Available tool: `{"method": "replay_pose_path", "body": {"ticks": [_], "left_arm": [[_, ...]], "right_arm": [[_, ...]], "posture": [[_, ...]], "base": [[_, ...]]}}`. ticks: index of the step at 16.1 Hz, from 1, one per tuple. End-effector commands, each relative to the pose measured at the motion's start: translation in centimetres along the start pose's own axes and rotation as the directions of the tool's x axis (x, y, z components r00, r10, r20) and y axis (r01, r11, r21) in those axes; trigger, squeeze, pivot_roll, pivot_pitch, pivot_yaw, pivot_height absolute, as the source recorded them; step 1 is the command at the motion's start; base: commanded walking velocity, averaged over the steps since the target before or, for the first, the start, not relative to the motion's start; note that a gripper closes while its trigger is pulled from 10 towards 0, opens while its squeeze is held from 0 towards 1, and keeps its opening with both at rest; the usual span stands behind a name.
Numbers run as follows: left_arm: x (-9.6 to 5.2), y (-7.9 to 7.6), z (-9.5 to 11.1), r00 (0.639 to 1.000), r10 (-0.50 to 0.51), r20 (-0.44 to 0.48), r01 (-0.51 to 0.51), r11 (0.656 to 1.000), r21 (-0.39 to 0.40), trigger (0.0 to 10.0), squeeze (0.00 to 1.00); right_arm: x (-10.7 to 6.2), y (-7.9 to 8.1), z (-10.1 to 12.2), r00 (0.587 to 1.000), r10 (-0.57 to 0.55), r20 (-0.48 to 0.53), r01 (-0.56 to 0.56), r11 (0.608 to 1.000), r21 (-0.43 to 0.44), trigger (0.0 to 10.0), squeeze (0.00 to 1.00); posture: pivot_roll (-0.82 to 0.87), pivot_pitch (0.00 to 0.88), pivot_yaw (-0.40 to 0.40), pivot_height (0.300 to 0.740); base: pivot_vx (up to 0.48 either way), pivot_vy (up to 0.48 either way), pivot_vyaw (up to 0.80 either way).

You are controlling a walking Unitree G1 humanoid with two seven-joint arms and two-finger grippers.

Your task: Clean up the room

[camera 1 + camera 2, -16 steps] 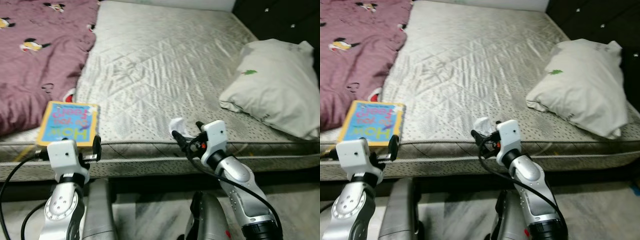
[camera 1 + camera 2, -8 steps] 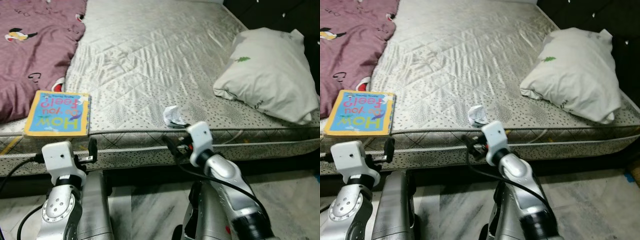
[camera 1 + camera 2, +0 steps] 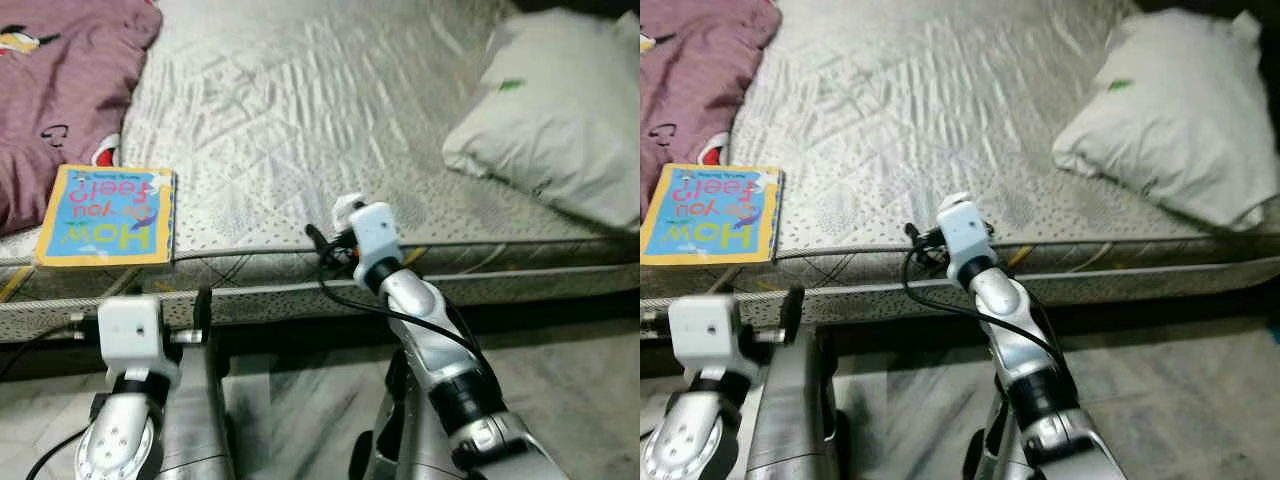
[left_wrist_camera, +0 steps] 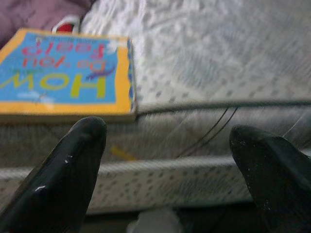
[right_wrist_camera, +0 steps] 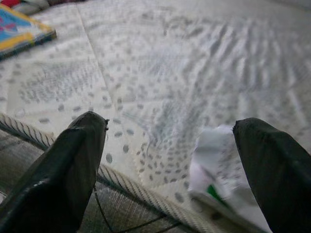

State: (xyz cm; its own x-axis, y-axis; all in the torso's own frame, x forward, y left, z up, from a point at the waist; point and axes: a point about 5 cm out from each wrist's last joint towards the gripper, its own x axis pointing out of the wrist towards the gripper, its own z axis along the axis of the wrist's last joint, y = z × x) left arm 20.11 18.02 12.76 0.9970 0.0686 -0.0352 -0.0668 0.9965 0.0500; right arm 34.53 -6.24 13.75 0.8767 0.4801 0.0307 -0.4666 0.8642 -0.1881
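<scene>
Since a second ago my right gripper (image 5: 170,160) has come forward to the mattress edge, and my head has tipped down, so the whole scene has shifted. Its fingers are spread wide, with the crumpled paper scrap (image 5: 218,179) lying between them, close to one fingertip and right at the piped seam of the mattress (image 3: 300,120). My left gripper (image 4: 167,160) hangs low before the bed's side, fingers also apart, the children's book (image 3: 105,215) just above it. The risk, I judge, is nudging the scrap off the edge, or pinching the slack quilted cover with it. The pillow (image 3: 560,120) and the maroon blanket (image 3: 60,80) lie well apart; the floor (image 3: 1160,380) below is pale stone.
</scene>
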Motion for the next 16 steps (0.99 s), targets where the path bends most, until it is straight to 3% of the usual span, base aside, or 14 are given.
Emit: {"method": "replay_pose_path", "body": {"ticks": [1, 9, 11, 16], "left_arm": [[-0.4, -0.1, 0.3, 1.000, -0.014, -0.009, 0.014, 1.000, 0.003, 10.0, 0.00], [-1.2, -0.4, 1.0, 0.999, -0.032, -0.029, 0.033, 0.999, 0.015, 10.0, 0.00], [-1.0, -0.5, 1.1, 0.999, -0.030, -0.035, 0.030, 1.000, 0.004, 10.0, 0.00], [-0.5, -0.3, 1.0, 0.998, -0.002, -0.055, -0.001, 0.999, -0.048, 10.0, 0.00]], "right_arm": [[0.6, -0.2, -0.1, 1.000, -0.015, -0.005, 0.015, 1.000, -0.005, 10.0, 0.00], [3.8, 0.1, 2.6, 0.993, -0.116, 0.020, 0.118, 0.988, -0.102, 10.0, 0.00], [3.9, -0.1, 2.0, 0.993, -0.112, -0.027, 0.107, 0.984, -0.139, 10.0, 0.00], [2.5, -1.1, -1.8, 0.972, -0.131, -0.194, 0.091, 0.975, -0.201, 10.0, 0.00]], "posture": [[0.19, 0.266, -0.094, 0.474], [0.22, 0.282, -0.076, 0.474], [0.22, 0.275, -0.080, 0.474], [0.21, 0.252, -0.081, 0.474]], "base": [[0.000, 0.000, 0.00], [0.000, 0.000, 0.00], [0.000, 0.000, 0.00], [0.000, 0.000, 0.00]]}}
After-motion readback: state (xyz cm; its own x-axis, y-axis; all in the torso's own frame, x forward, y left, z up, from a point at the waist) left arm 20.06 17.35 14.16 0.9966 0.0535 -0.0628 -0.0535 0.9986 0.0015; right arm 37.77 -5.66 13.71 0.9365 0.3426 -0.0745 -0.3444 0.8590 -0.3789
